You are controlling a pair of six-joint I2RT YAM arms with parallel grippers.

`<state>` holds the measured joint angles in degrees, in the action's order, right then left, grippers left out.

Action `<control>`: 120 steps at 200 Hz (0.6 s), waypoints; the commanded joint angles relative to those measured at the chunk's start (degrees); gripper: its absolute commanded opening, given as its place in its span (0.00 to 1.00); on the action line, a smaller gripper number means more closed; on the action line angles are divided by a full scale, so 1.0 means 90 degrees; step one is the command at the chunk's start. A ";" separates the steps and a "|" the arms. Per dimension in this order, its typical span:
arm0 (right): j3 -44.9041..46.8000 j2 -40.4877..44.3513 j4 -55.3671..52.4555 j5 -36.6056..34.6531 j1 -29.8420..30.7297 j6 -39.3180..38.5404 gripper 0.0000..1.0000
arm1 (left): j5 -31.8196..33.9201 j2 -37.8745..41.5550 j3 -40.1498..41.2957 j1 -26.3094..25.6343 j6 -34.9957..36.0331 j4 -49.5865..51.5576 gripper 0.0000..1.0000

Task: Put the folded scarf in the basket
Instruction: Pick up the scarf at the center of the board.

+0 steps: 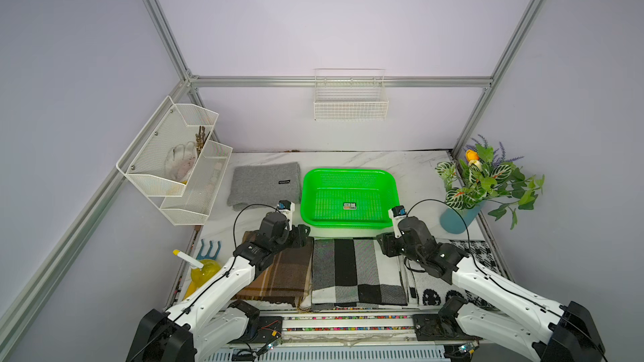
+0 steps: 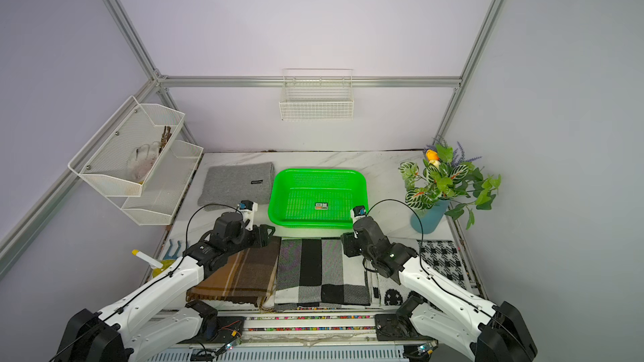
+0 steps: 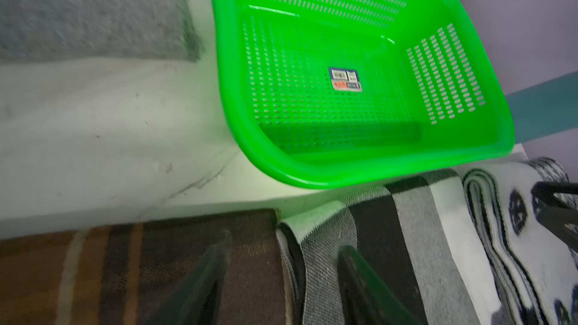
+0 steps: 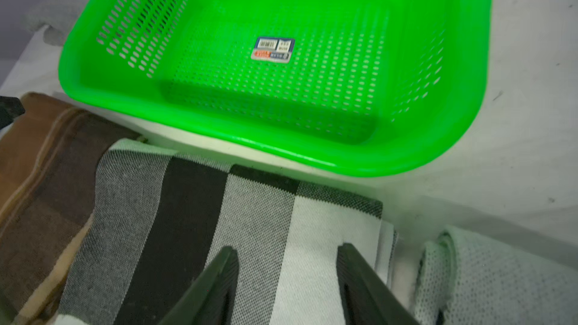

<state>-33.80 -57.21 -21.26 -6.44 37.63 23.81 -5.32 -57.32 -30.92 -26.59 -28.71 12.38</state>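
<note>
Four folded scarves are lying on the white marble-look tabletop (image 1: 414,168). The task one, the black, white & grey block-check folded scarf (image 1: 355,273), is lying flat in the middle of the near row, outside and just in front of the bright green rectangular perforated plastic basket (image 1: 345,225), w/ a thin strip of bare table btwn them. Only a small sticker (image 1: 349,206) is showing on the basket's base. The left gripper (image 3: 284,245) is hovering at the scarf's far left corner, jaws standing apart w/ nothing btwn them. In the left wrist view, which is blurred, one finger is showing over the brown plaid folded scarf (image 1: 285,273) and the other over the block-check scarf's edge, so the opening is straddling the seam where the two are lying side by side. Whether the tips are touching cloth I cannot tell. The right gripper (image 4: 287,248) is sitting over the scarf's far right corner, jaws likewise parted and gripping nothing. Both its fingers are showing over the white & grey part near the edge, w/ the white folded scarf w/ black pattern (image 1: 481,255) lying just beside it on the right. Both grippers are pointing toward the basket, each near one of its front corners but not touching it. A plain grey knit folded scarf (image 1: 265,184) is lying at the back, just left of the basket.
</note>
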 commanded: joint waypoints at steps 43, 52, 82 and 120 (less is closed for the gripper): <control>0.0043 -0.0784 -0.0651 -0.0631 0.0035 0.0674 0.61 | -0.0824 -0.0035 0.0694 -0.1069 -0.0715 -0.0935 0.64; -0.0039 -0.1025 -0.0781 -0.0692 0.0033 0.0803 0.62 | -0.0747 -0.0079 0.0833 -0.1157 -0.0800 -0.1093 0.65; -0.0266 -0.1701 -0.1065 -0.0816 0.0036 0.0975 0.70 | -0.0707 -0.0418 0.1102 -0.1210 -0.0788 -0.1454 0.67; -0.0203 -0.1527 -0.1194 -0.0847 0.0006 0.1228 0.74 | -0.0518 -0.0190 0.1245 -0.1257 -0.0678 -0.1312 0.70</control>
<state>-35.14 -72.99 -29.93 -12.03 37.71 31.81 -11.20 -61.21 -20.51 -37.54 -34.96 3.75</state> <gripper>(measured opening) 0.718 0.697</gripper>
